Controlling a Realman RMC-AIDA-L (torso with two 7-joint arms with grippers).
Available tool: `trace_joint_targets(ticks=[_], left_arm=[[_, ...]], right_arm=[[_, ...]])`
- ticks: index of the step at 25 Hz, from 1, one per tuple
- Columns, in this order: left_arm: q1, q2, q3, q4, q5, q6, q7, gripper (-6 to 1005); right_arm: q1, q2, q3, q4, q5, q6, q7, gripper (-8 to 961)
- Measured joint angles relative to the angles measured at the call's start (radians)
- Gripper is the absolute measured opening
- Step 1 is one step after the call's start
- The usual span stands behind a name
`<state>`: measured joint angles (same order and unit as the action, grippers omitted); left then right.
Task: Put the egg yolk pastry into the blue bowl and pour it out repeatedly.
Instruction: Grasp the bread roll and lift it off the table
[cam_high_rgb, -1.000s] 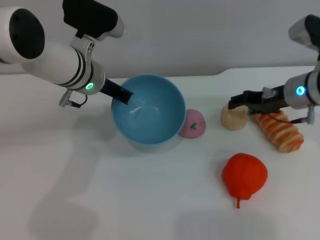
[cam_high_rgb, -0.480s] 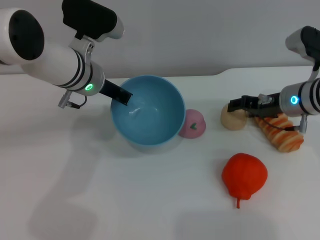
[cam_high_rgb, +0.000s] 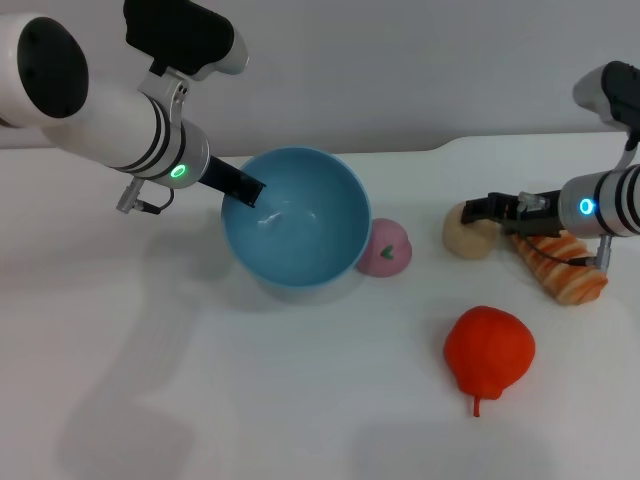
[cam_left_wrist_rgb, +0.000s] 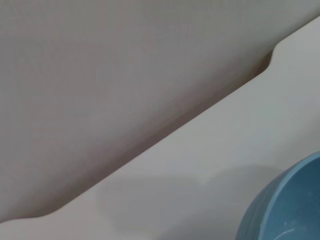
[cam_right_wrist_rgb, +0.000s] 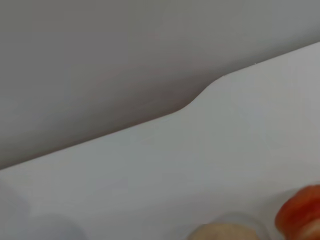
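Note:
The blue bowl (cam_high_rgb: 297, 218) is left of centre, tilted with its opening towards me; its rim also shows in the left wrist view (cam_left_wrist_rgb: 287, 207). My left gripper (cam_high_rgb: 243, 187) is shut on the bowl's far-left rim, one dark finger inside it. The bowl is empty. The egg yolk pastry (cam_high_rgb: 466, 234), a pale beige dome, sits on the table to the right; its top shows in the right wrist view (cam_right_wrist_rgb: 225, 233). My right gripper (cam_high_rgb: 480, 208) is low at the pastry's upper right side, touching or nearly touching it.
A pink ball with a green mark (cam_high_rgb: 385, 249) lies against the bowl's right side. A long ridged orange bread (cam_high_rgb: 560, 266) lies under my right arm. A red fruit-shaped item (cam_high_rgb: 488, 349) sits in front of the pastry. The table's back edge has a notch (cam_high_rgb: 440, 148).
My right gripper has lowered slightly at the pastry. The pastry, the bowl and my left arm have stayed almost still.

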<state>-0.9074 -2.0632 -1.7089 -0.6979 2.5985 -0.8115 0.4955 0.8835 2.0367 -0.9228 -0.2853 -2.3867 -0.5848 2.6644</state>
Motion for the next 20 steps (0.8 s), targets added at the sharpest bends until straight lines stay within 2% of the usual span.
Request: trace_joint_targets(ticks=[7,14,18,20], left_arm=[[-0.001,0.0,0.0,0.0,0.0,0.001,0.0,-2],[0.001,0.001,0.0,-0.004,0.0,0.002,0.0,-1],[0.002,0.002,0.0,-0.003,0.0,0.002,0.0,-1],[0.002,0.002,0.0,-0.003,0.0,0.002,0.0,-1]], right_arm=[[-0.001,0.005,0.0,0.013,0.003,0.052,-0.007,595],[0.002,0.023,0.0,0.007,0.005,0.108,-0.035,593],[0.007,0.026,0.0,0.007,0.006,0.123,-0.05,592],[0.007,0.027,0.0,0.006,0.006,0.125,-0.053,526]])
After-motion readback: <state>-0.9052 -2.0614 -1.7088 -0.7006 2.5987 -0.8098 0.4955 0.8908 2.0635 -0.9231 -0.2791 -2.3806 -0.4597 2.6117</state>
